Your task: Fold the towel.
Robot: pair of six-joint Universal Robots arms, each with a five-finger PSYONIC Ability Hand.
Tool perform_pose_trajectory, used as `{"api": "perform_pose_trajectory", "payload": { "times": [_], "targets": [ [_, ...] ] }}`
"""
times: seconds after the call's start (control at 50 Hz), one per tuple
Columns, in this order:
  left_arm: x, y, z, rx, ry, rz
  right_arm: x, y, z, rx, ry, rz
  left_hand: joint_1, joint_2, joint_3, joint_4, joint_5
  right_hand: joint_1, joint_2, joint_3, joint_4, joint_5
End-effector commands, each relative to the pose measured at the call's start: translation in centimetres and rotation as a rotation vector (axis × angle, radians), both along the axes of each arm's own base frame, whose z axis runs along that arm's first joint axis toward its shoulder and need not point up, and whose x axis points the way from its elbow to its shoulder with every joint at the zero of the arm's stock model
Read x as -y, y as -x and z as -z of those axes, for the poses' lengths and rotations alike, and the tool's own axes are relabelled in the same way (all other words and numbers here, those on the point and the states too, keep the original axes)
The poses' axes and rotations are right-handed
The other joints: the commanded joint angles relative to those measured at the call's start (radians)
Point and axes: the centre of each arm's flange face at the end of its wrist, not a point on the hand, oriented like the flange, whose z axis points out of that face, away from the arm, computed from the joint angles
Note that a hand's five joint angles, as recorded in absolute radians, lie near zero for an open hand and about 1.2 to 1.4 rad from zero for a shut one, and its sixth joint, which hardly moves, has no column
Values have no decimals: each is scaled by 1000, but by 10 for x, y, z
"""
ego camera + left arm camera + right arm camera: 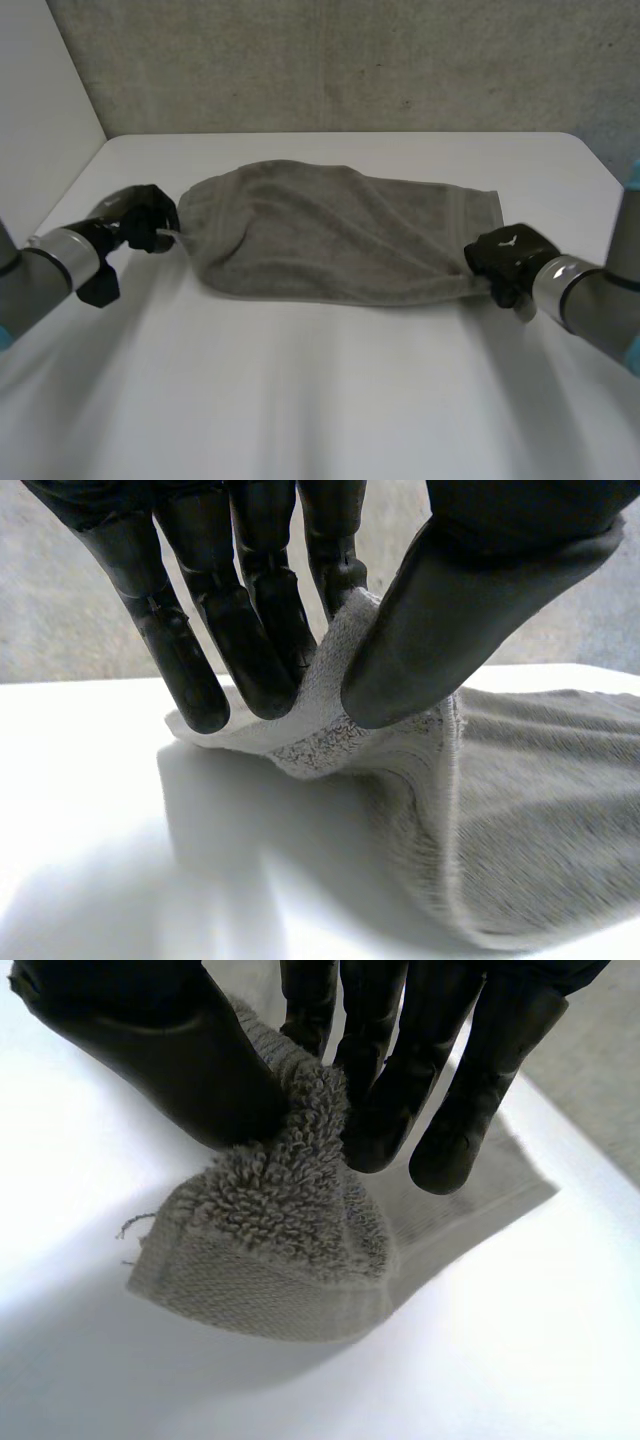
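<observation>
Towel (pixel 330 235) lies across the middle of the surface (pixel 320 400), long axis left-right, one hand at each end. It appears already doubled: the near edge is rounded like a fold and the right end shows two layers. Judgement: approx. halfway through the task.

Left hand (pixel 148 218): at the towel's left end. Fingers (pixel 240 640) are straight on one face of the cloth, w/ the thumb (pixel 440 630) on the other, and the hem is clamped between them. The held edge is raised off the surface, w/ shadow beneath.

Right hand (pixel 505 258): at the near-right corner. Fingers (pixel 400 1090) and thumb (pixel 150 1050) are clamped on a bunched tuft of pile. The hemmed corner hangs below the pinch, close to the surface; contact cannot be told.

Reason for hold: grips at opposite ends pull the cloth out lengthwise, so the middle lies fairly flat and both ends can be steered at once. Raised ends presumably let either hand carry its end w/o dragging the lower layer.

Next move, est.: bring one end over to meet the other. This requires equal lift and hems kept aligned.

Risks: the right pinch takes a small tuft only and may slip under tension. The bulge far-left in the towel may set as a crease if not flattened.
</observation>
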Motion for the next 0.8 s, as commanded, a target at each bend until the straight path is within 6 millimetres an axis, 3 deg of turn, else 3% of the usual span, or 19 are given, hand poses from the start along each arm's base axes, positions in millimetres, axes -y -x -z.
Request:
{"api": "perform_pose_trajectory", "payload": {
  "times": [0.02,0.06,0.08,0.12,0.2,0.38,0.44,0.48,0.58,0.68,0.74,0.8],
  "targets": [
    [-9,-12,-33,-31,54,15,-14,14,-56,53,105,5,6,6,5,0,14,73,115,79,59,60],
    [-16,-20,-56,-55,93,14,-19,16,-65,58,109,4,6,6,5,0,14,73,115,79,59,60],
    [-16,-20,-57,-55,93,14,-19,16,-66,58,109,4,6,6,5,0,14,73,115,79,59,60],
    [-22,-33,-75,-100,118,-29,-33,22,-85,68,97,-2,6,6,5,0,14,73,115,79,59,60],
    [-28,-45,-85,-143,123,-64,-43,29,-101,87,84,-14,8,9,8,3,17,73,115,79,59,60],
    [-44,-53,-67,-179,44,-47,-29,62,-116,75,62,30,9,9,8,3,17,73,115,79,59,60],
    [-44,-55,-65,-180,34,-57,-20,84,-126,38,66,82,9,9,8,3,17,73,115,79,59,60],
    [-41,-67,-66,-184,37,-94,-19,86,-130,34,70,82,9,9,8,3,17,73,115,79,59,60],
    [-40,-76,-78,-185,65,-100,-20,83,-137,62,73,49,11,12,11,6,19,73,115,79,59,60],
    [-34,-72,-94,-184,113,-68,-17,80,-144,116,93,41,14,15,14,9,22,73,115,79,59,60],
    [-28,-68,-103,-201,138,-51,-3,78,-144,172,116,54,14,15,14,9,22,73,115,79,59,60],
    [-15,-57,-102,-251,114,-18,16,59,-144,226,161,16,20,21,20,15,28,73,115,79,59,60]
  ]
}}
